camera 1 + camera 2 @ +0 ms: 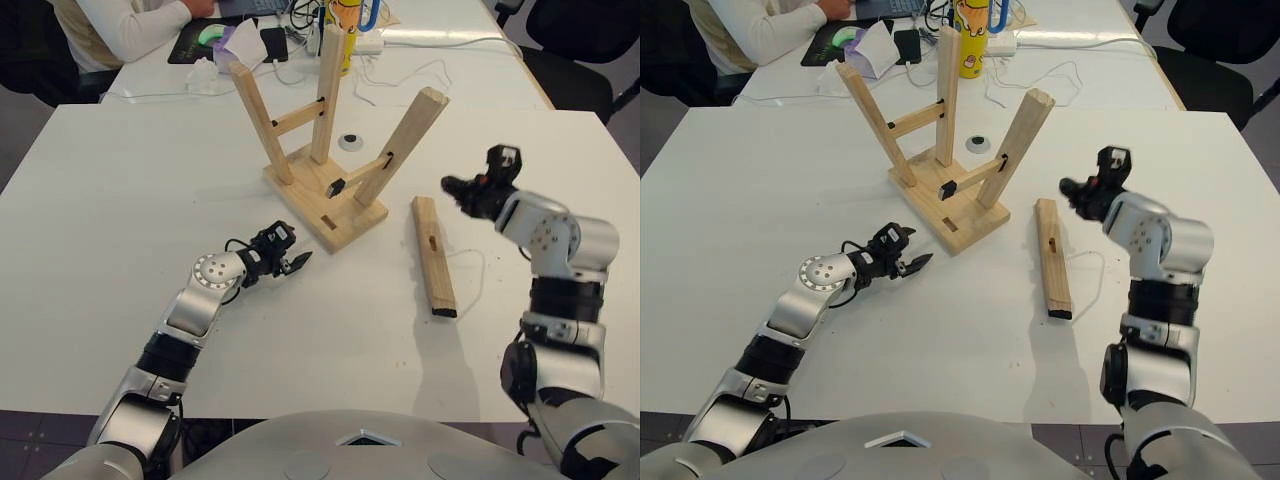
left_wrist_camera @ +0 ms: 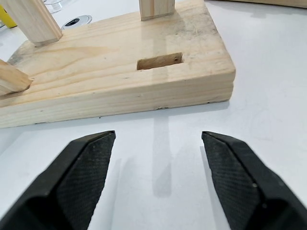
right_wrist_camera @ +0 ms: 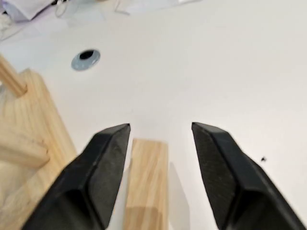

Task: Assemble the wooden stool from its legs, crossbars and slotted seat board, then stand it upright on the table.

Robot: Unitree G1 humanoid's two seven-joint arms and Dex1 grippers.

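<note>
The slotted seat board [image 1: 325,205] lies flat on the white table [image 1: 120,180] with three legs [image 1: 261,120] standing up from it, two joined by a crossbar, the third with a crossbar whose other end is free. An empty slot [image 2: 159,61] shows in the board's near corner. A loose fourth leg [image 1: 433,255] lies on the table to the right of the board. My left gripper [image 1: 296,262] rests open on the table just to the left of that corner, holding nothing. My right gripper [image 1: 452,187] hovers open above the far end of the loose leg [image 3: 146,182], nothing between its fingers.
A round grommet [image 1: 349,141] sits in the table behind the stool. A thin white cable [image 1: 470,258] loops beside the loose leg. A second table behind holds a yellow bottle [image 1: 972,40], cables and a person's sleeve [image 1: 140,25]. Bare tabletop lies left and front.
</note>
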